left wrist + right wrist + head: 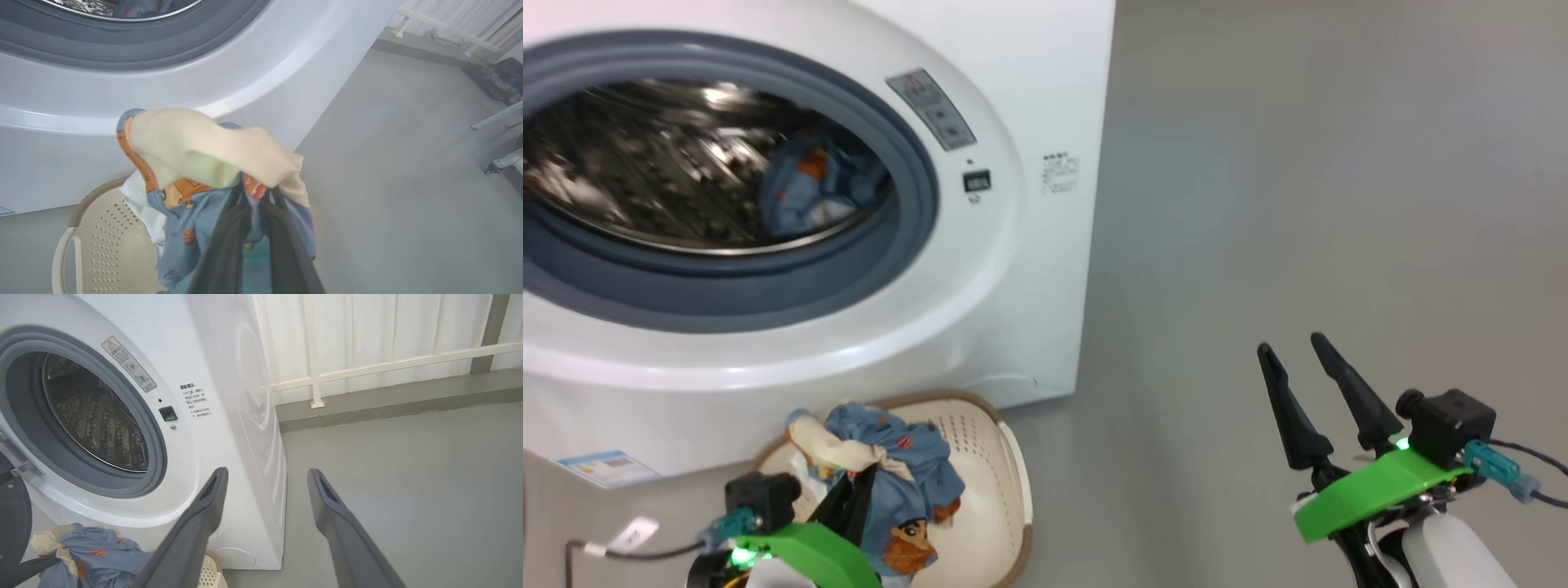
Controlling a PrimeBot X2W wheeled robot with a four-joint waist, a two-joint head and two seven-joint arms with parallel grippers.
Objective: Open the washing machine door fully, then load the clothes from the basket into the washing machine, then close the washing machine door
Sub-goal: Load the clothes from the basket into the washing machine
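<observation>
Our left claw (256,202) is clamped on a bundle of the clothes (204,155). Its two dark fingers (222,245) are pinched together, and blue printed fabric and a cream-white part spill over their tips. The bundle hangs over the basket (992,457), which sits on the grey floor (1298,204) right against the front of the washing machine (1029,269). In the head view the lower folds seem to rest inside the basket, but we cannot be sure, because the claw's green mount (809,555) covers that spot. The basket's brown rim and perforated wall show to the right of the cloth.

The washing machine door (14,522) stands open. In the right wrist view we see it as a dark edge below the metal hinge (20,469), at the left of the opening. Inside the steel drum (645,180), behind the grey rubber ring (915,188), another blue garment (817,192) lies at the right side of the opening.

Our right claw (1290,343) hovers over the floor, well apart from the machine and the basket and off to their right. Its fingers are spread wide and it is empty.
</observation>
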